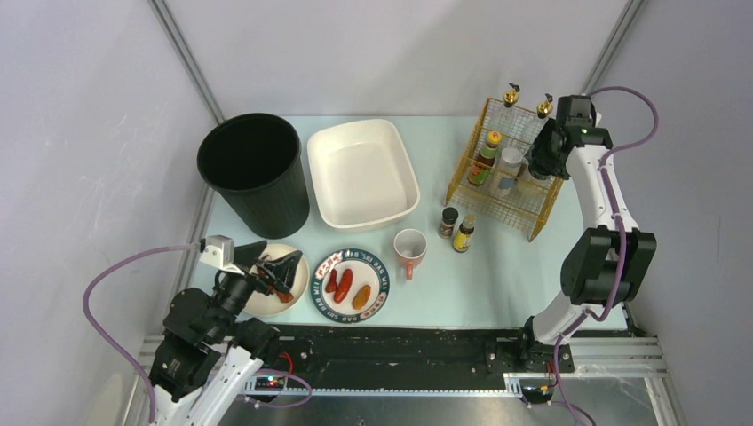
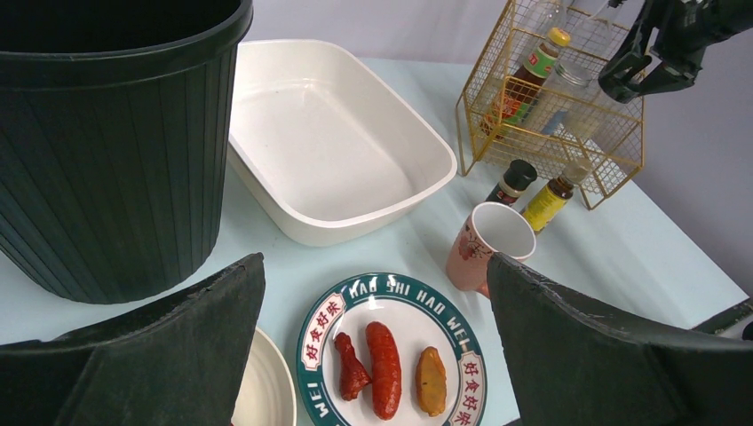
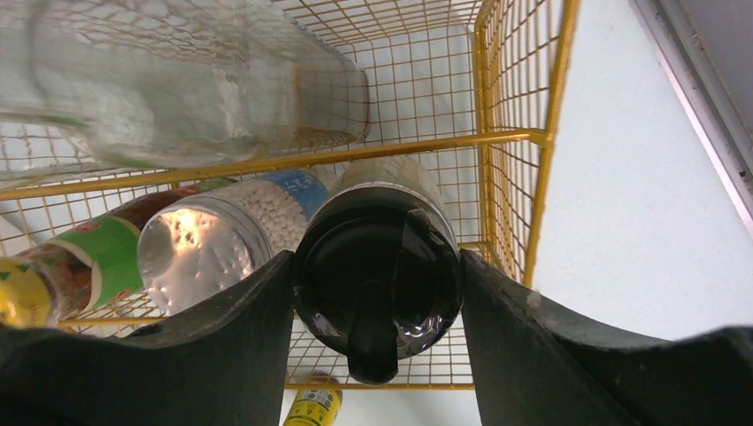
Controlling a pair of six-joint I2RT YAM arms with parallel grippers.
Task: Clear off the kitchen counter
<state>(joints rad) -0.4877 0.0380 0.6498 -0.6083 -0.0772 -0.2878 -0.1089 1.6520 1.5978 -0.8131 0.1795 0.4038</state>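
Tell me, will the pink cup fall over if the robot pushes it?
Maybe. The cup stands upright and looks empty, so it is probably light and may slide on the smooth counter. It is taller than wide, so a push near its rim might tip it.

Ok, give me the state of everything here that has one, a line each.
Left gripper: open, empty.
Right gripper: shut on black-lidded jar in the wire rack.
Black bin: upright, no lid.
White tub: empty.
Cup: upright, empty.
Patterned plate: holds three food pieces.
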